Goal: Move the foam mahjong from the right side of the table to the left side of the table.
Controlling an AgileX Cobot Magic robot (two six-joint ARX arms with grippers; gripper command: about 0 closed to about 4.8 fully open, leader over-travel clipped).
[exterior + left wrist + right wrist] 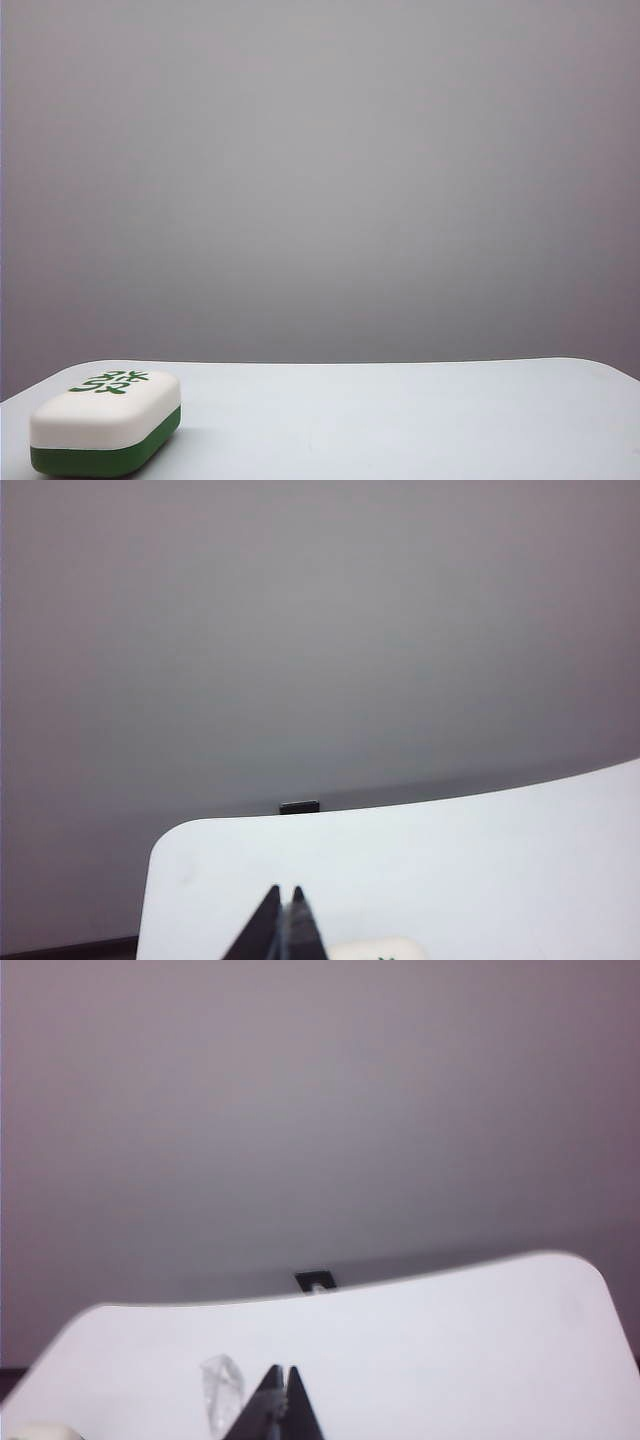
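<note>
The foam mahjong (105, 420), white on top with a dark green base and a green character, lies flat on the white table (400, 420) at its front left corner in the exterior view. Neither arm appears in that view. My left gripper (284, 891) hangs over the table (450, 860), its dark tips pressed together with nothing between them; a white edge of the mahjong (380, 948) shows just beside it. Above the table (450, 1340), my right gripper (283, 1370) is shut and empty too. A pale corner of the mahjong (35, 1432) peeks in far off to its side.
A small dark fitting (299, 807) (316, 1281) sits at the table's far edge. A small clear, glassy object (222, 1395) shows close beside the right gripper's tips. A plain grey wall (320, 150) stands behind the table.
</note>
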